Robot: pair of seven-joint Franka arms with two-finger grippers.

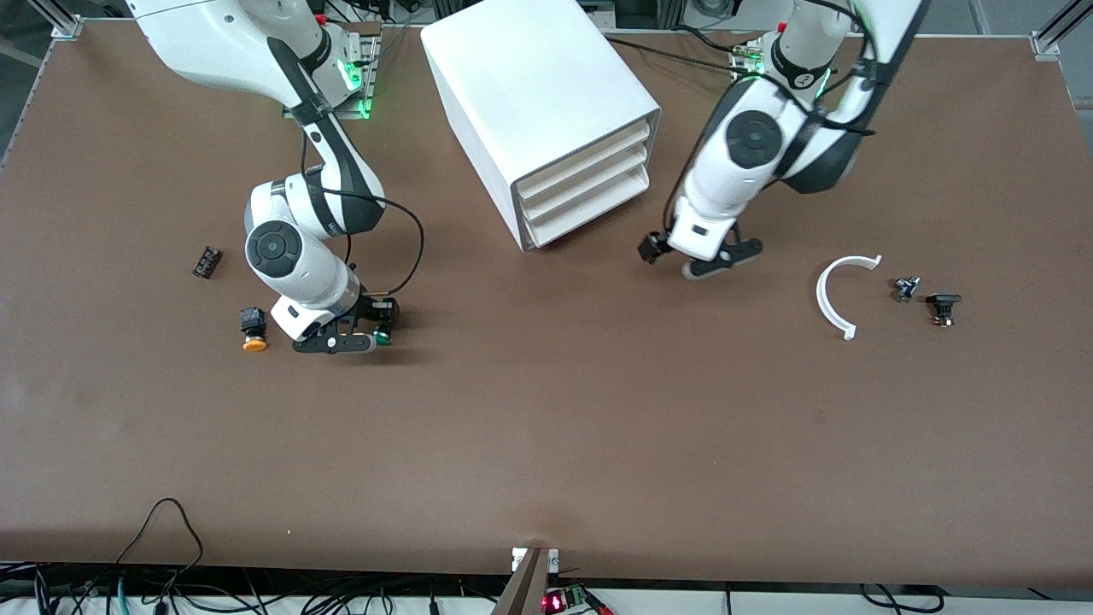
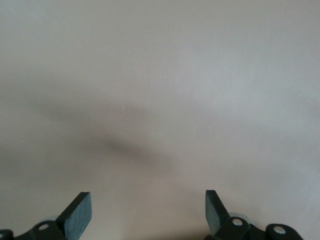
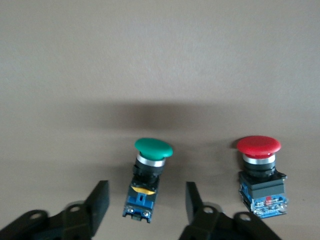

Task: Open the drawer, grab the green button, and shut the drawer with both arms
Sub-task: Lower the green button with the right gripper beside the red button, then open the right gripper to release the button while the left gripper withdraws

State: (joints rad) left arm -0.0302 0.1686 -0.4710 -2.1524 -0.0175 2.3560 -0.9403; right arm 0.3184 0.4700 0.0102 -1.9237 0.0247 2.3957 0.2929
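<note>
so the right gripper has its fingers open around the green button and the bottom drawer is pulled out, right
Not quite. The front view shows the drawer pushed in, flush with the two above it. The right gripper has open fingers above, not around, the green button, which rests on the table.

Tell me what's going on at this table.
The right gripper is low over the table toward the right arm's end. Its jaws are open above the green-capped button, which stands on the table and is not gripped. A red-capped button stands beside it. The left gripper moves, open and empty, over the table in front of the cabinet. All three drawers look shut, including the lowest drawer.
</note>
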